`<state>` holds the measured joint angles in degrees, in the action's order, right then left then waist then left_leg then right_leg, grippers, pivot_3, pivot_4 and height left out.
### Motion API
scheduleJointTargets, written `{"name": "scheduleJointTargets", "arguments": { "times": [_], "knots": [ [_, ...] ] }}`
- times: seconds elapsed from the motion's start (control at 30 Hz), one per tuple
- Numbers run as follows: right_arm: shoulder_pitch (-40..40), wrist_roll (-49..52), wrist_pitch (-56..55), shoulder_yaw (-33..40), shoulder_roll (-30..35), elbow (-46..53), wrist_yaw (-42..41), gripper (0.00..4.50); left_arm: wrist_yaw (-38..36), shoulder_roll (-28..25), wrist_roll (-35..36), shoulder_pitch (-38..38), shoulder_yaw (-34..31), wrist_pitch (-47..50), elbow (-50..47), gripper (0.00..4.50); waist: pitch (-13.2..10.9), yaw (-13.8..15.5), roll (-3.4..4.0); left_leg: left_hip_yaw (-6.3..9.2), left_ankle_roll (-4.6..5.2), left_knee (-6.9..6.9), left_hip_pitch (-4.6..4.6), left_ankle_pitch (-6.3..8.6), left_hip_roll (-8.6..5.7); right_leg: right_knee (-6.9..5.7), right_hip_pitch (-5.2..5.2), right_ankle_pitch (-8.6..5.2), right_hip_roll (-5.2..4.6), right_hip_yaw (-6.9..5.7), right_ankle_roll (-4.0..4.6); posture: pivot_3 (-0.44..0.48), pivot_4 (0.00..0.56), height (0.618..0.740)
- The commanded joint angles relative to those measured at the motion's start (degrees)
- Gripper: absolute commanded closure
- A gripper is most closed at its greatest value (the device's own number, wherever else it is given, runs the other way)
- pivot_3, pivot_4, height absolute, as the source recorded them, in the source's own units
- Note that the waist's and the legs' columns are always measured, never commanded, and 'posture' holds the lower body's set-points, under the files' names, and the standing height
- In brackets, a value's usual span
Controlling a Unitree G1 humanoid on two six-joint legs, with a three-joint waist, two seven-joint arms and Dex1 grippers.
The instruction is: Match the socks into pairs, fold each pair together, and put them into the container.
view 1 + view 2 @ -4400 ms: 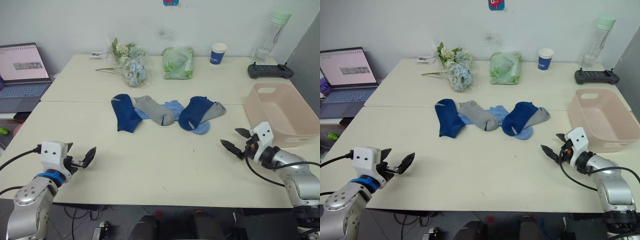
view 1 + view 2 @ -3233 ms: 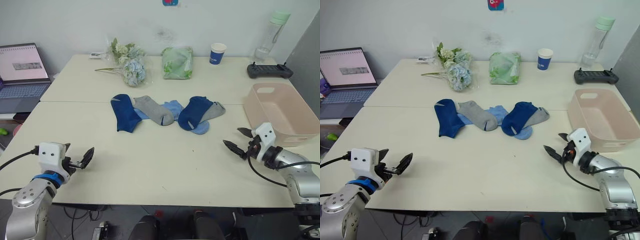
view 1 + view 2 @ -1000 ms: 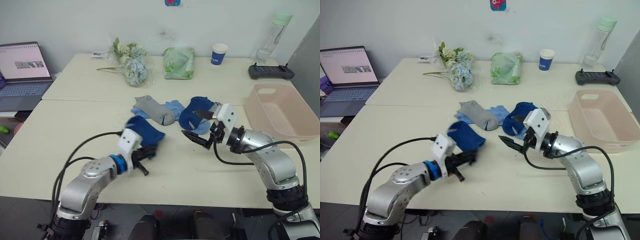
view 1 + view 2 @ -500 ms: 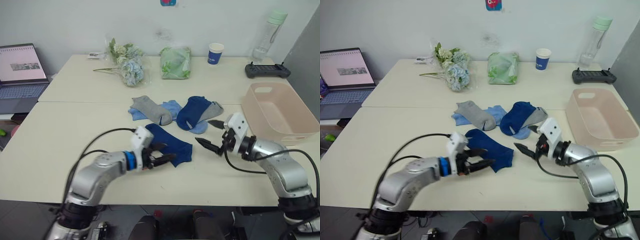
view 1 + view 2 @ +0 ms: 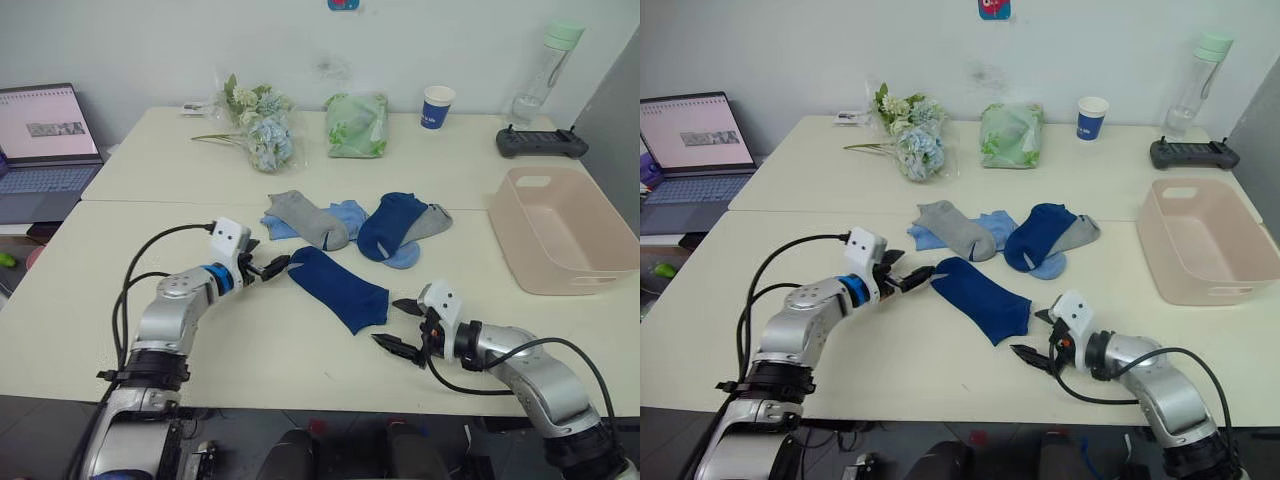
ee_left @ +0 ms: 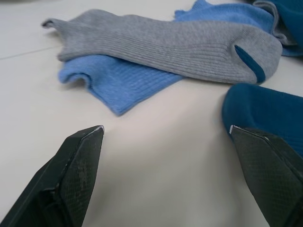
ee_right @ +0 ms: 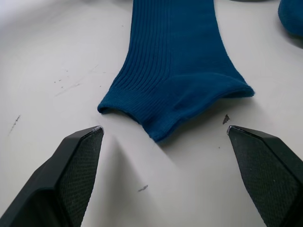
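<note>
We find one navy sock (image 5: pixel 338 288) laid out flat and alone on the table (image 5: pixel 150 240), nearer the robot than the heap of remaining socks (image 5: pixel 355 222) and well apart from the container (image 5: pixel 560 240), which stands empty at the table's right side. The left gripper (image 5: pixel 262 269) rests at the toe end of that sock, fingers spread wide and holding nothing; in the left wrist view one finger tip sits just at the toe's edge, and we cannot tell whether it touches. The right gripper (image 5: pixel 400 325) lies just beyond the cuff end of the same sock, fingers likewise parted wide and empty, the ribbed cuff (image 7: pixel 175 101) framed between them. We judge the sock to be light, limp knit that will drape, bunch and drag over the table rather than hold any shape; the doubled cuff and the toe seam offer the firmest purchase, and a pinch at both ends should keep it flat for pairing. In the heap beyond the sock, a second navy sock (image 5: pixel 388 222) overlies a grey (image 5: pixel 432 220) and a light blue one (image 5: pixel 403 257), while another grey sock (image 5: pixel 305 217) covers most of a further light blue sock (image 6: pixel 120 82); their full outlines are hidden.
</note>
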<state>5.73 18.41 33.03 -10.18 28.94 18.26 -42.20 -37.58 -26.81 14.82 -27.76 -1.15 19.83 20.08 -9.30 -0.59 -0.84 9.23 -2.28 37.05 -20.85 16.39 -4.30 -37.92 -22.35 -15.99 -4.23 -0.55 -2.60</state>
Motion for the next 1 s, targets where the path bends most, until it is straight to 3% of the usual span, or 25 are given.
{"name": "scheduleJointTargets", "arguments": {
  "times": [0.03,0.07,0.2,0.47,0.63,0.9,1.0],
  "knots": [
    [1.2,0.5,-0.1,0.2,-0.9,-0.3,0.3,0.18,-1.6,0.0,-1.2,-1.2,0.4,-2.6,0.8,0.01,0.0,-0.1,0.0,0.01,0.0,0.0,0.01,0.0,0.02,-0.05,-0.01,0.0,0.0,0.0,0.0,0.0,0.15,0.74],
    [1.5,0.3,-0.3,0.1,-1.1,-0.6,0.3,0.4,-2.0,0.2,-1.3,-1.2,0.6,-2.9,1.1,0.0,0.0,-0.1,0.0,0.02,-0.01,0.0,0.02,0.0,0.02,-0.07,-0.01,0.0,0.0,0.01,0.0,0.0,0.15,0.74],
    [2.8,0.3,0.0,-0.1,-2.2,-1.8,0.6,1.63,-2.9,0.6,-0.4,-0.4,0.1,-2.1,-1.3,0.91,0.0,-0.1,0.0,0.01,-0.01,0.0,0.02,-0.01,0.0,-0.07,0.0,0.0,0.03,-0.01,0.0,0.0,0.15,0.74],
    [2.7,1.0,-0.1,1.7,-1.7,-1.7,0.2,4.49,-4.2,-1.1,2.1,2.6,-2.0,2.1,-8.7,3.58,0.0,-0.2,0.0,0.03,-0.01,0.02,0.01,-0.01,0.0,-0.07,-0.01,0.0,0.01,0.02,0.0,0.0,0.15,0.74],
    [2.5,1.8,-0.4,2.2,0.5,-1.8,-1.9,4.49,-3.8,-0.4,4.4,3.3,-4.4,3.3,-11.5,3.58,0.0,-0.2,0.0,0.05,-0.01,0.02,0.01,0.0,0.0,-0.06,0.0,0.0,0.01,0.01,0.0,0.0,0.15,0.74],
    [2.5,1.8,-1.0,2.3,2.1,-2.3,-4.1,4.5,-5.1,1.6,1.0,1.3,0.6,3.3,-7.3,1.01,0.0,-0.1,0.0,0.02,-0.01,0.03,0.01,-0.01,-0.01,-0.06,0.02,0.0,0.02,-0.01,0.0,0.0,0.15,0.74],
    [2.6,1.5,-1.1,2.1,2.3,-2.3,-4.5,4.5,-4.9,2.1,-0.1,0.3,1.6,2.2,-4.8,1.01,0.0,-0.2,0.0,-0.01,-0.01,0.03,0.02,0.0,0.0,-0.07,0.01,0.0,0.03,-0.02,0.0,0.0,0.15,0.74]
  ]
}}
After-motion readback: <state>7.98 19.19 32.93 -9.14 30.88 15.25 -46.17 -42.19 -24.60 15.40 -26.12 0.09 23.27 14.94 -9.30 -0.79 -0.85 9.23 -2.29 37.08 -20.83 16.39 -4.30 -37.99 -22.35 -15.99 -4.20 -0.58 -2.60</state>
